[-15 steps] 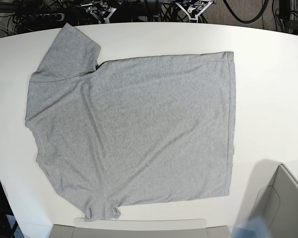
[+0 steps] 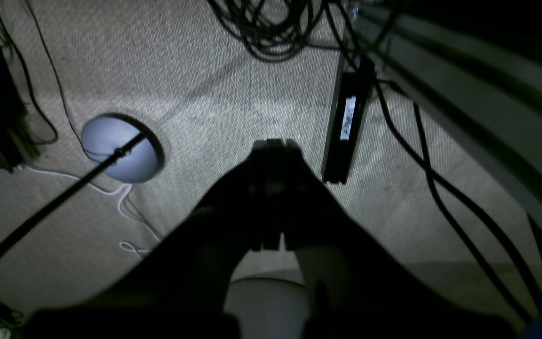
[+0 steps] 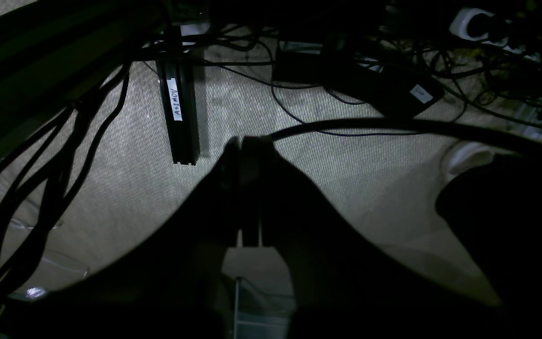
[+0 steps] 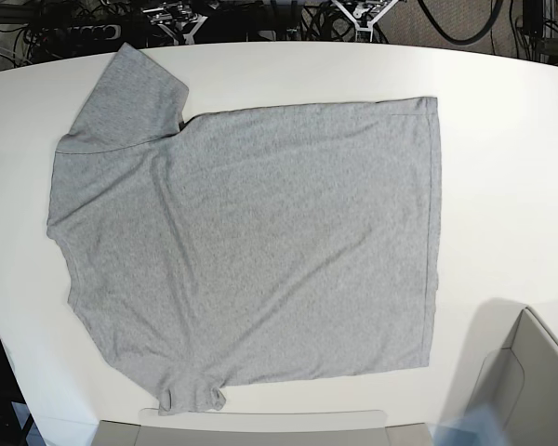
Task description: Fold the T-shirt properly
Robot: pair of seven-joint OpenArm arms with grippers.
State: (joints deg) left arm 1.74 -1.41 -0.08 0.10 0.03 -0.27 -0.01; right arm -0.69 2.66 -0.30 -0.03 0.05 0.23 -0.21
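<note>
The T-shirt (image 4: 251, 242) lies flat on the white table (image 4: 502, 186), plain grey side up. Its neck end points left and its hem runs down the right. One sleeve (image 4: 130, 98) spreads at the top left, the other (image 4: 191, 395) is bunched at the bottom. Neither gripper is over the table in the base view. In the left wrist view my left gripper (image 2: 274, 143) hangs over the carpet, jaws shut on nothing. The right wrist view shows my right gripper (image 3: 247, 140) also shut and empty above the floor.
A white open box (image 4: 530, 372) stands at the table's near right corner, and a grey ledge (image 4: 260, 426) runs along the near edge. Metal arm mounts (image 4: 361, 13) sit behind the far edge. Cables, black power bars (image 2: 346, 122) and a round white base (image 2: 120, 148) lie on the carpet.
The metal arm parts behind the far table edge have shifted slightly. The T-shirt lies as before.
</note>
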